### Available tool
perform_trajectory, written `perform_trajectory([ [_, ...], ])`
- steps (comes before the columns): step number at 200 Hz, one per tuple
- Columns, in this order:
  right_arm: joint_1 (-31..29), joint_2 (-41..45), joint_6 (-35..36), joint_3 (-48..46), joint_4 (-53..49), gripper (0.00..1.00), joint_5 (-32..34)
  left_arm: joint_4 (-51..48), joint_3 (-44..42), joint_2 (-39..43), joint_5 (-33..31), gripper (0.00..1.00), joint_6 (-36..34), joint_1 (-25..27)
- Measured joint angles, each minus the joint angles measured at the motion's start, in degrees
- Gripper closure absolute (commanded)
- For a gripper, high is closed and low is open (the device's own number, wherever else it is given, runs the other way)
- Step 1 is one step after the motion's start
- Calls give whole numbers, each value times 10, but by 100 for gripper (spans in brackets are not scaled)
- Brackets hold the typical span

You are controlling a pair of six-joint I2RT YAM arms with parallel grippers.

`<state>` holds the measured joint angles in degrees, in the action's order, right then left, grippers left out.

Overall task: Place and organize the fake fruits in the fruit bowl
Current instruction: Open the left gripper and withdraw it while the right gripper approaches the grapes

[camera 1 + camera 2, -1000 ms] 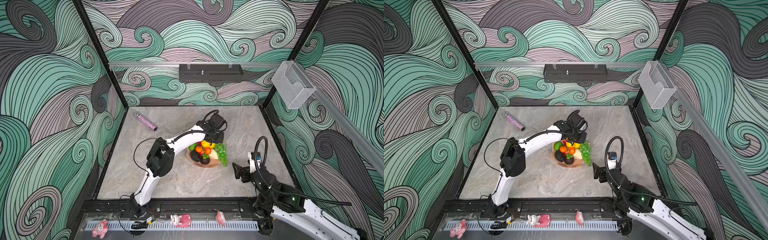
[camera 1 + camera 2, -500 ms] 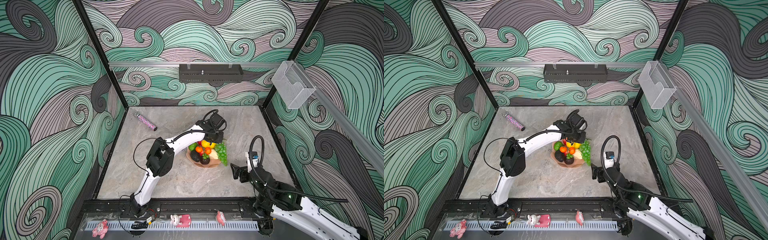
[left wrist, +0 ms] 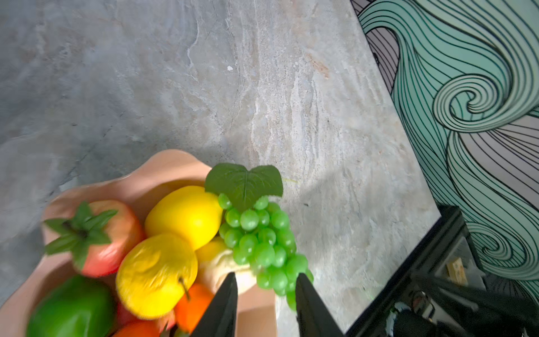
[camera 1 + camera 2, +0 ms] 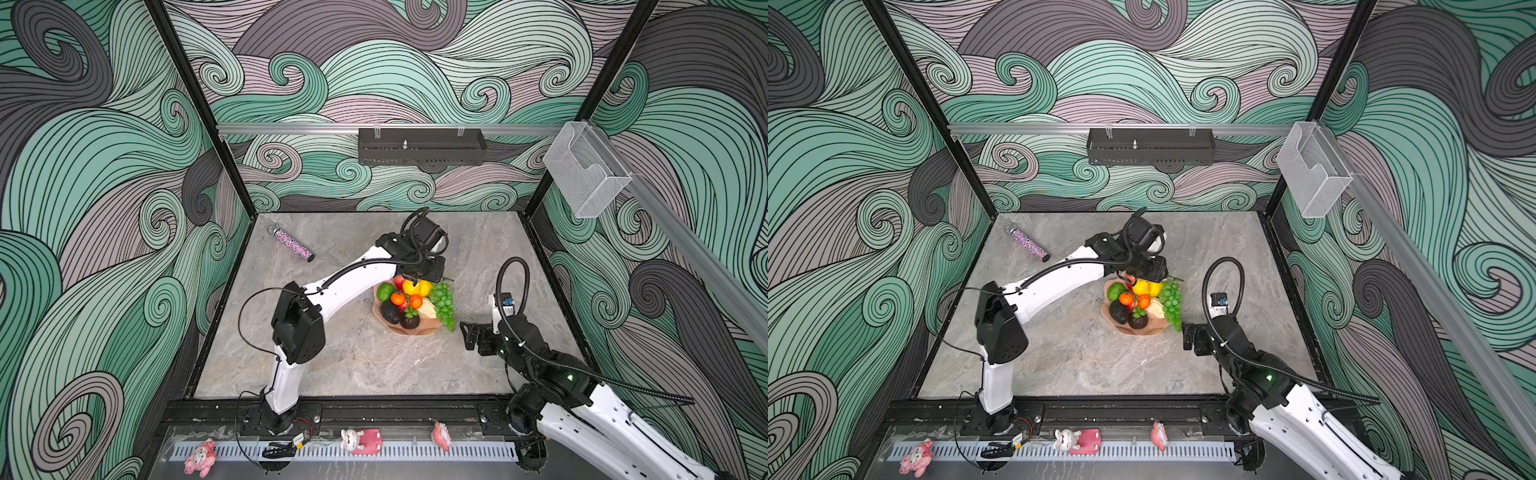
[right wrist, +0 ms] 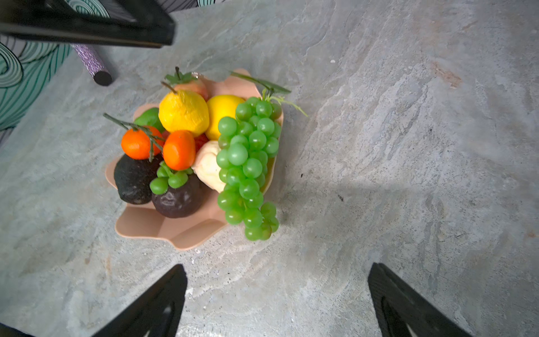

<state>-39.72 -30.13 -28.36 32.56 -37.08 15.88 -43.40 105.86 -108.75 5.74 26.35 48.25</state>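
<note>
Jaws of the left pincer [image 3: 266,275] stand a narrow gap apart and clamp nothing. They hover above the far side of the fruit bowl [image 3: 175,166], just over the grape bunch [image 3: 256,233] and the cream pear [image 3: 221,268]. In both top views this pincer [image 4: 419,276] sits over the bowl's far rim.

The right pincer [image 5: 277,266] is spread wide and empty above bare tabletop [image 5: 408,146], just beside the bowl on its near right side [image 4: 1192,338].

The bowl stands near the middle of the tabletop and is heaped with fruit. It holds 2 yellow lemons [image 5: 183,112], 2 oranges [image 5: 178,150], a green lime [image 5: 150,116], a dark avocado [image 5: 132,179], a mangosteen [image 5: 178,198] and a red fruit [image 3: 102,236] with a green leafy cap. The grape bunch drapes over the rim on the right pincer's side, its lower end hanging outside the bowl.

Well apart, near the far left corner, lies a sparkly tube [image 4: 291,245].
</note>
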Motion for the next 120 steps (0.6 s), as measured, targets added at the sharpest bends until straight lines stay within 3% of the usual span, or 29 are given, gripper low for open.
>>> perform_trajectory([
  [32,46,-55,9,33,5,2,-44,50,-188,197,-32,44,-4,-41],
  [49,65,-81,15,40,5,2,-60,102,-319,319,-87,32,-3,-78],
  [74,94,-112,26,54,6,3,-80,157,-461,465,-187,30,-1,-132],
  [93,106,-129,33,56,18,4,-109,187,-525,527,-247,29,7,-163],
  [120,108,-158,42,43,54,4,-192,210,-571,554,-293,28,25,-189],
])
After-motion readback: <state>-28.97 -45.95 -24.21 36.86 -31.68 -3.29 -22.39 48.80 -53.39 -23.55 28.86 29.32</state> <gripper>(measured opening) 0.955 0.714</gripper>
